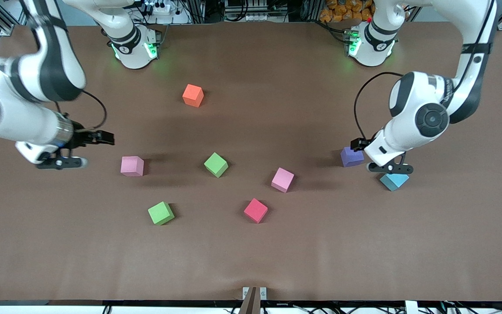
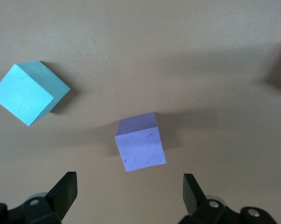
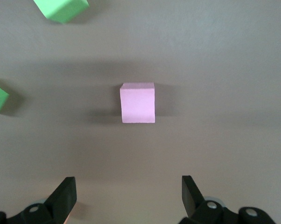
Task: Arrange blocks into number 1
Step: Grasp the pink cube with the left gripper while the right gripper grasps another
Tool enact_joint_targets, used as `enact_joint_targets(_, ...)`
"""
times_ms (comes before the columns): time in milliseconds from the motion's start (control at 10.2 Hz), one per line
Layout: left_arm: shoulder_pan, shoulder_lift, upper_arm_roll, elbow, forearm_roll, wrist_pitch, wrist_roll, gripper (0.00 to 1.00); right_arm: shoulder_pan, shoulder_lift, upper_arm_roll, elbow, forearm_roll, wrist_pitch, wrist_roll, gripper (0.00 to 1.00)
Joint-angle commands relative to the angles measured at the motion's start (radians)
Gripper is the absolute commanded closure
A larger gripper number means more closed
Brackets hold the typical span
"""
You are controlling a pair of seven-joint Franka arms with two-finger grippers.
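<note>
Eight blocks lie scattered on the table [image 1: 251, 261], none yet lined up, so the work looks to be at its very start: the first pick; both grippers hover with fingers apart and empty. The left gripper [image 2: 130, 193] hangs over the purple block [image 1: 351, 157], which sits beside the light blue block [image 1: 394, 181] at the left arm's end; the right gripper [image 3: 128, 196] hangs near one pink block [image 1: 132, 166] at the right arm's end, that block centred ahead of its fingers. The orange block [image 1: 193, 95] lies farthest from the front camera; a green block [image 1: 215, 164], the second pink block [image 1: 282, 179], the red-pink block [image 1: 256, 210] and another green block [image 1: 161, 213] sit mid-table, well apart.

Being cubes, the blocks have no long axis; the purple one sits slightly skewed to the left fingers, so a small wrist turn before descending seems wise; the pink one lies square to the right fingers.
</note>
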Motion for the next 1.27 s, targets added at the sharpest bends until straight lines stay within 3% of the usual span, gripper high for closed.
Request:
enact_joint_targets(0, -0.057, 0.017, -0.043, 0.068, -0.022, 0.046, -0.014, 0.0, -0.01, 0.087, 0.001, -0.009, 0.014, 0.056, -0.011, 0.0)
enact_joint_targets(294, -0.175, 0.162, -0.044, 0.184, -0.014, 0.24, 0.0, 0.0, -0.077, 0.216, 0.004, -0.001, 0.02, 0.13, -0.092, 0.0)
enact_joint_targets(588, -0.299, 0.322, -0.037, 0.274, -0.014, 0.419, 0.013, 0.0, -0.068, 0.248, 0.004, 0.002, 0.052, 0.146, -0.097, 0.0)
enact_joint_targets(1176, -0.327, 0.431, -0.025, 0.285, -0.002, 0.571, 0.115, 0.0, -0.043, 0.371, 0.003, 0.109, 0.071, 0.15, -0.08, 0.0)
